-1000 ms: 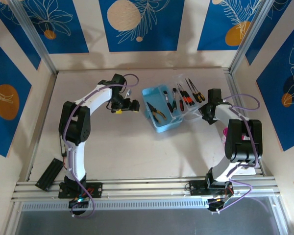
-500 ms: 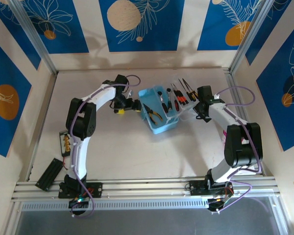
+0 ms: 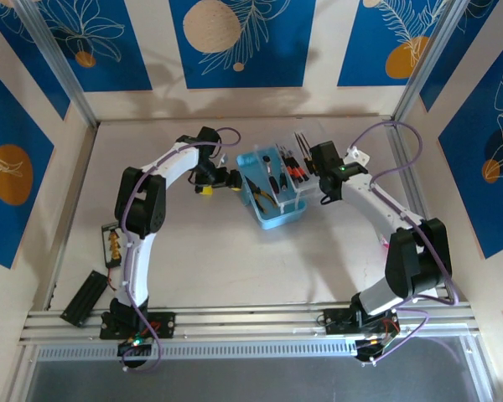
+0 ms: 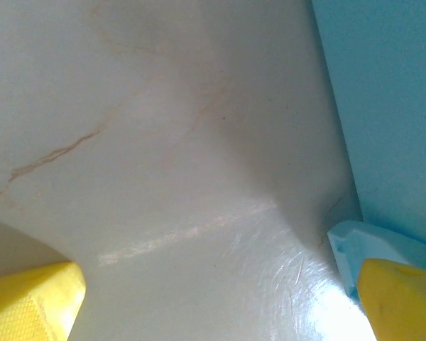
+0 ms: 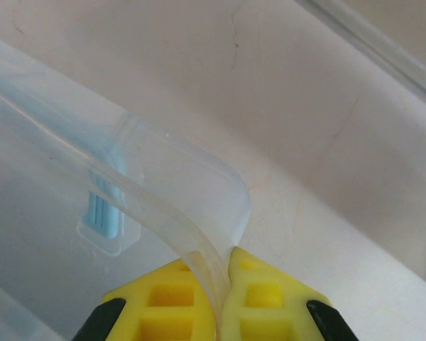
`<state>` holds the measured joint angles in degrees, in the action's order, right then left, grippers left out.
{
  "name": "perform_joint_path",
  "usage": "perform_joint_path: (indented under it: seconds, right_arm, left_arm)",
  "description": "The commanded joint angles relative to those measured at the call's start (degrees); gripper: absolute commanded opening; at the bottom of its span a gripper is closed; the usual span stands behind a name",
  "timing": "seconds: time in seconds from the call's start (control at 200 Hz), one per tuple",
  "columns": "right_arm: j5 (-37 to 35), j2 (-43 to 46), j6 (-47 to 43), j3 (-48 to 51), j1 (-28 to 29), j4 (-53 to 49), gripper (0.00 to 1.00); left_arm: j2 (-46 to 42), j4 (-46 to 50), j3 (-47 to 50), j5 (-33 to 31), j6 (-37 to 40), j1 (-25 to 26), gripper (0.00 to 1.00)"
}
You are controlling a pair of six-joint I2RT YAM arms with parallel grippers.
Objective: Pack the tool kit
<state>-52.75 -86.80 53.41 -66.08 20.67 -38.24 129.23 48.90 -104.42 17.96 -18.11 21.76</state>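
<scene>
The tool kit's blue case [image 3: 274, 216] sits upper centre of the top view on the table [image 3: 201, 260], yellow-handled pliers [image 3: 265, 192] lying in its base. The right gripper [image 5: 224, 275] is clenched on the thin edge of the clear lid [image 5: 149, 188], which stands raised at the case's right side with the small screwdrivers [image 3: 295, 167] against it. The left gripper [image 4: 219, 297] is spread wide with nothing in it, one yellow finger just beside the case's left corner. The likely trouble is the pinch itself: the lid is slick and bends at the pads, so it could slip free and drop back. Tilting it further may spill the screwdrivers. With the base unclamped, the lid's push could slide the case leftward.
</scene>
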Motion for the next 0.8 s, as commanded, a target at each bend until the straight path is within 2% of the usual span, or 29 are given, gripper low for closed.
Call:
perform_joint_path:
  seconds: [0.0, 0.385, 0.795]
  right_arm:
    - [2.3, 1.0, -4.6, -1.5, 4.8, -5.4, 0.00]
    - [-4.6, 1.5, 0.0, -4.4, 17.1, -12.9, 0.00]
    - [-9.2, -2.7, 12.7, -10.3, 31.7, -26.0, 0.00]
  left_arm:
    - [2.0, -4.3, -1.2, 3.5, -0.6, 1.6, 1.00]
    - [-0.5, -6.1, 1.3, 3.7, -0.4, 1.9, 1.00]
    - [-0.9, -7.1, 2.4, 3.3, 1.1, 1.8, 1.00]
